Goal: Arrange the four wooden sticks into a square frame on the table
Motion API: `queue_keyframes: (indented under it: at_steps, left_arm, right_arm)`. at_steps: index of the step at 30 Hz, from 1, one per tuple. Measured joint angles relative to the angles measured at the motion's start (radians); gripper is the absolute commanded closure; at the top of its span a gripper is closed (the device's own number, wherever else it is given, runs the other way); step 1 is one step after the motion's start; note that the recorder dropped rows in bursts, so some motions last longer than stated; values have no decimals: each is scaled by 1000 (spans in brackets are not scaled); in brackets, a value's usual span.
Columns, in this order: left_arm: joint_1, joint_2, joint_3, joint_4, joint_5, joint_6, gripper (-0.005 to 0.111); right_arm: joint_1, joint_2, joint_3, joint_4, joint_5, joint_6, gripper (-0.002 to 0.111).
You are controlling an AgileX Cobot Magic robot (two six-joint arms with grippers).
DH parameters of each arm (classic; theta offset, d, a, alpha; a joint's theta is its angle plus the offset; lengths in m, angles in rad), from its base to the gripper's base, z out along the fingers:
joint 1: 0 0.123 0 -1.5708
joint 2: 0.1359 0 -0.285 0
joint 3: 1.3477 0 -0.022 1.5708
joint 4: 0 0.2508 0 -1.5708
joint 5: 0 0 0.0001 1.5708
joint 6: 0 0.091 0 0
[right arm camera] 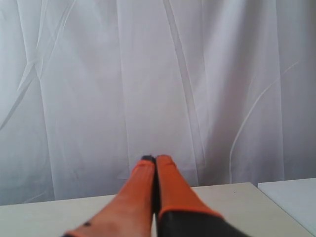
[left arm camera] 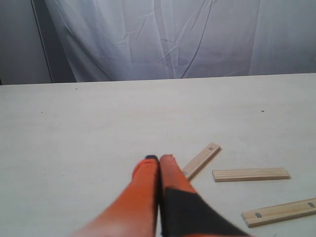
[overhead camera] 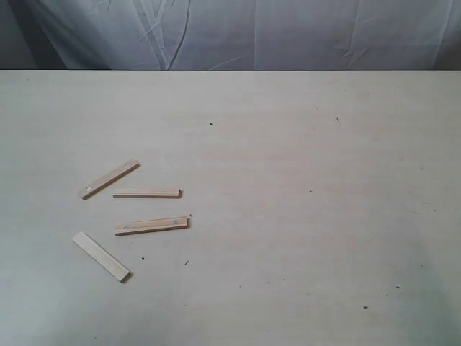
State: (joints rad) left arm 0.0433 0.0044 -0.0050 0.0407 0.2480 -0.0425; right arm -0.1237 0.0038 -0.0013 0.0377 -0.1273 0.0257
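Four pale wooden sticks lie loose and apart on the left of the table (overhead camera: pixel 288 216): one slanted (overhead camera: pixel 109 179), one level (overhead camera: pixel 146 192), one with holes (overhead camera: pixel 152 225), and a plain one nearest the front (overhead camera: pixel 101 256). They form no square frame. Neither arm shows in the exterior view. In the left wrist view my left gripper (left arm camera: pixel 158 159) is shut with nothing between its orange fingers, just short of the slanted stick (left arm camera: pixel 201 160); two other sticks (left arm camera: pixel 250 174) (left arm camera: pixel 279 212) lie beyond. My right gripper (right arm camera: pixel 156 159) is shut and empty, pointing at the curtain.
A white curtain (overhead camera: pixel 238 32) hangs behind the table's far edge. Small dark specks dot the tabletop. A second white surface (right arm camera: pixel 291 200) shows beside the table in the right wrist view.
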Motion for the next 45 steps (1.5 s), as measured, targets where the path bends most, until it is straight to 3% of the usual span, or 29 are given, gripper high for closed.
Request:
queue_keyframes:
  at_steps: [14, 19, 27, 30, 33, 39, 45]
  left_arm:
    - [0, 0, 0, 0, 0, 0, 107]
    - [0, 0, 0, 0, 0, 0, 107]
    - [0, 0, 0, 0, 0, 0, 107]
    - [0, 0, 0, 0, 0, 0, 107]
    - [0, 0, 0, 0, 0, 0, 107]
    - [0, 0, 0, 0, 0, 0, 107]
    - [0, 0, 0, 0, 0, 0, 107]
  right_arm:
    - [0, 0, 0, 0, 9, 0, 108]
    - [0, 24, -82, 0, 173, 0, 108]
    - [0, 397, -398, 21, 526, 0, 108]
    - [0, 550, -461, 121, 554, -12, 108]
    - [7, 711, -517, 287, 593, -153, 108]
    - [119, 1026, -692, 610, 746, -527, 108]
    - [345, 1336, -923, 664, 818, -682, 108]
